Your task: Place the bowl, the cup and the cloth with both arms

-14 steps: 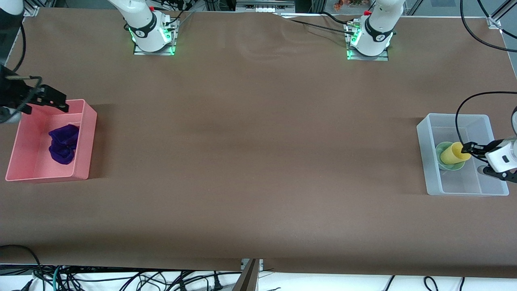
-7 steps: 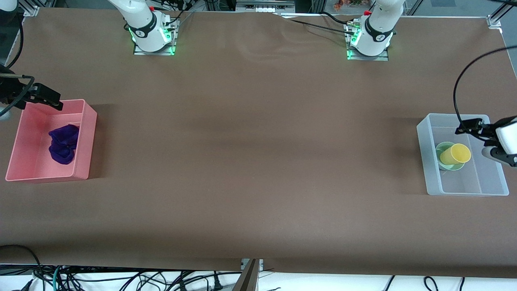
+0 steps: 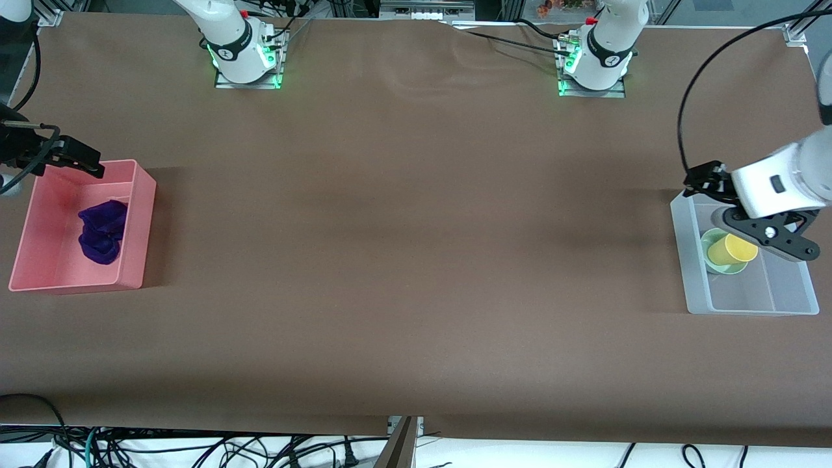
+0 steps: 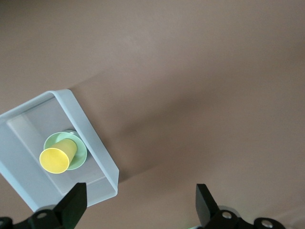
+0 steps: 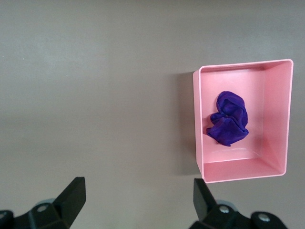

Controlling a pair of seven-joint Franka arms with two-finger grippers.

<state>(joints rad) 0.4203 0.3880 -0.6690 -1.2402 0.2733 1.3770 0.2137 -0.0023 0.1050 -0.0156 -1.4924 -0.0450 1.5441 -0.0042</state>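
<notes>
The yellow cup [image 3: 731, 250] lies tilted in the pale green bowl [image 3: 708, 246] inside a clear bin [image 3: 681, 260] at the left arm's end of the table. My left gripper [image 3: 705, 180] is open and empty, up over the bin's edge toward the middle of the table. In the left wrist view the cup [image 4: 56, 158], bowl [image 4: 80, 153] and bin [image 4: 90, 129] lie off to one side of the gripper [image 4: 140, 202]. The purple cloth [image 3: 101, 231] lies bunched in a pink bin [image 3: 140, 221]. My right gripper [image 3: 81, 162] is open and empty over that bin's far corner; it also shows in the right wrist view [image 5: 138, 194], with the cloth [image 5: 228, 119].
The brown table [image 3: 416, 260] stretches bare between the two bins. The arms' bases [image 3: 244, 55] stand along the far edge. Cables hang past the near edge [image 3: 195, 448]. The pink bin [image 5: 195, 119] shows whole in the right wrist view.
My left gripper has let go of the cup, risen and swung from over the bin toward the table's middle. The cup stays tilted in the bowl. The right gripper barely moved.
</notes>
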